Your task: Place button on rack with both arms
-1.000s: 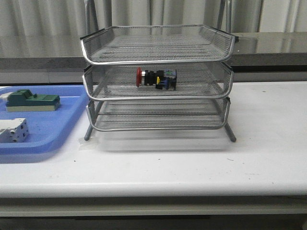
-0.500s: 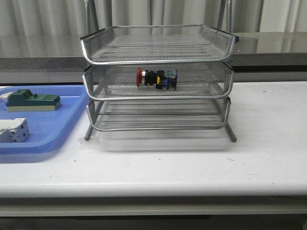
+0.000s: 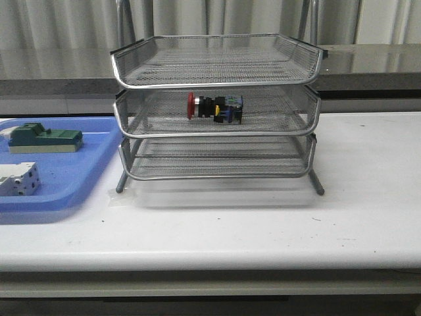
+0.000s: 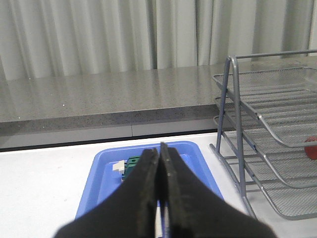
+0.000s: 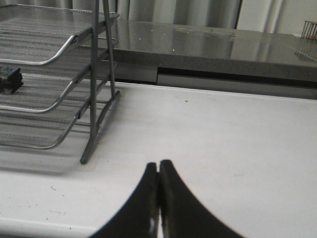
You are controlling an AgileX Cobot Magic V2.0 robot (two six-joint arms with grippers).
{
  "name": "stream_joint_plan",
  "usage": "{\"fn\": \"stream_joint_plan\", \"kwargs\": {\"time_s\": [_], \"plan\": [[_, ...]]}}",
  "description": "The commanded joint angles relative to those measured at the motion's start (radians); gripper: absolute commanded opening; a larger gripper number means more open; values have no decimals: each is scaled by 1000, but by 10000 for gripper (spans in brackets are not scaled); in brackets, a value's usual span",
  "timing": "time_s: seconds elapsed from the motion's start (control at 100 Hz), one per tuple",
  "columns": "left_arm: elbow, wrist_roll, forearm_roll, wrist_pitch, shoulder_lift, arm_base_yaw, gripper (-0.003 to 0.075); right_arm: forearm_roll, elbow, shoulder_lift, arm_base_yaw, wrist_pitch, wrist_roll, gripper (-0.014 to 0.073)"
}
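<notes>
The button (image 3: 215,108) lies on its side on the middle tier of the silver wire-mesh rack (image 3: 217,82), red cap to the left. Its red cap shows in the left wrist view (image 4: 311,147) and its dark rear end shows in the right wrist view (image 5: 10,79). Neither arm shows in the front view. My left gripper (image 4: 159,150) is shut and empty, held in front of the blue tray, well apart from the rack (image 4: 277,144). My right gripper (image 5: 158,166) is shut and empty over the bare table, to the right of the rack (image 5: 54,54).
A flat blue tray (image 3: 72,178) sits left of the rack and holds a green block (image 3: 43,139) and a white terminal block (image 3: 18,179). The tray (image 4: 106,173) also shows in the left wrist view. A grey ledge and curtains stand behind the table.
</notes>
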Motion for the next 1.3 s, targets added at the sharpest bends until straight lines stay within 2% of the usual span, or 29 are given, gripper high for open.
{"fn": "stream_joint_plan", "kwargs": {"time_s": [0.0, 0.74, 0.92, 0.99, 1.16, 1.29], "plan": [[-28, -10, -11, -80, 8, 2, -20, -7, 2, -16, -7, -90, -7, -57], [-28, -10, -11, -82, 8, 2, -20, -7, 2, -16, -7, -90, -7, -57], [-16, -13, 32, -79, 8, 2, -20, -7, 2, -16, -7, -90, -7, -57], [-16, -95, 116, -79, 8, 2, -20, -7, 2, -16, -7, -90, -7, -57], [13, -435, 416, -92, 8, 2, -20, -7, 2, -16, -7, -90, -7, -57], [66, -499, 452, -132, 1, 2, -20, -7, 2, -16, -7, -90, -7, -57]]}}
